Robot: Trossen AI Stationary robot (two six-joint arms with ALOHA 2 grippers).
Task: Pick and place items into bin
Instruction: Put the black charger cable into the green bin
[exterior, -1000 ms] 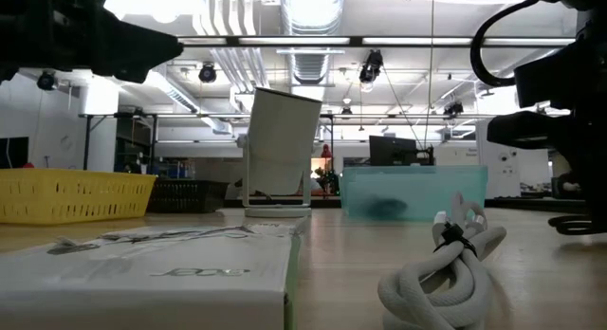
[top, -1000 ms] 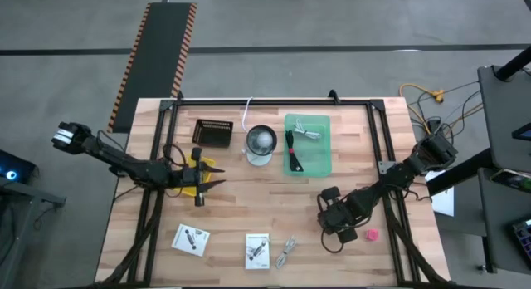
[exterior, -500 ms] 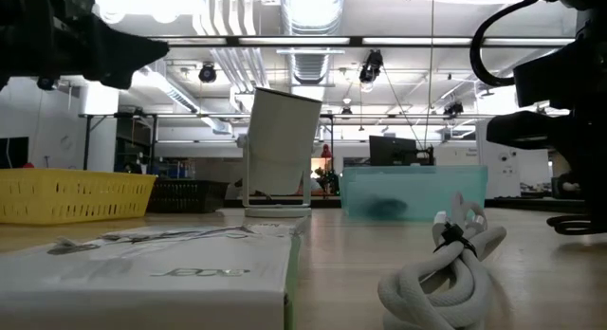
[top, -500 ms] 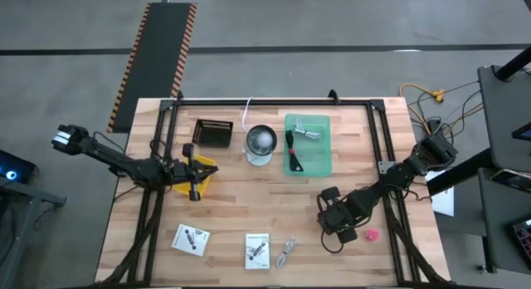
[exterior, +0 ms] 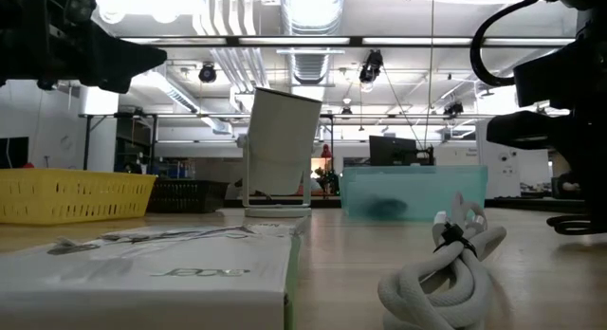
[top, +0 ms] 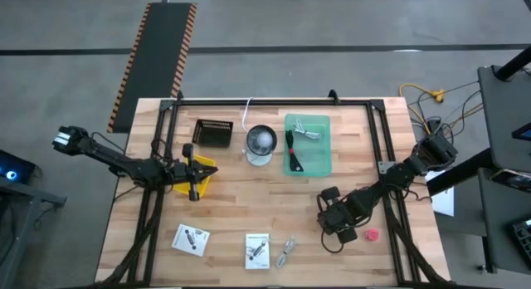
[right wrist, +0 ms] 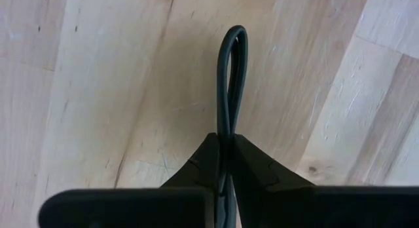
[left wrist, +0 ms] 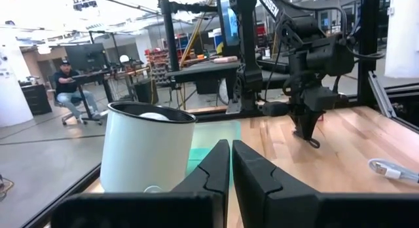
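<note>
Trouble on the left would be a collision, I judge: the left gripper (left wrist: pixel 229 149) hangs over the yellow bin (top: pixel 206 166) with the white lamp (left wrist: pixel 147 149) just beyond its tips, so a careless sweep toward the table's middle could knock the lamp over. Further right, the risk is slippage. The right gripper (right wrist: pixel 222 141) pinches a thin dark cable (right wrist: pixel 234 77) by its very end, and the loop lies out flat on the wood, so a fast lift could let it slide free or swing and catch before it reaches the green tray (top: pixel 319 160), which already holds a few items. Which container the task means as the bin cannot be told from here. As for the end effectors, the left gripper's fingers are pressed almost together with only a hairline gap and nothing between them. The right gripper, low at the table's right front, is closed tight on the cable. Other items are not yet picked: two cards (top: pixel 191 239) and a pale cable (exterior: pixel 446 264) along the front edge, and a pink lump (top: pixel 372 235) just beside the right gripper.
</note>
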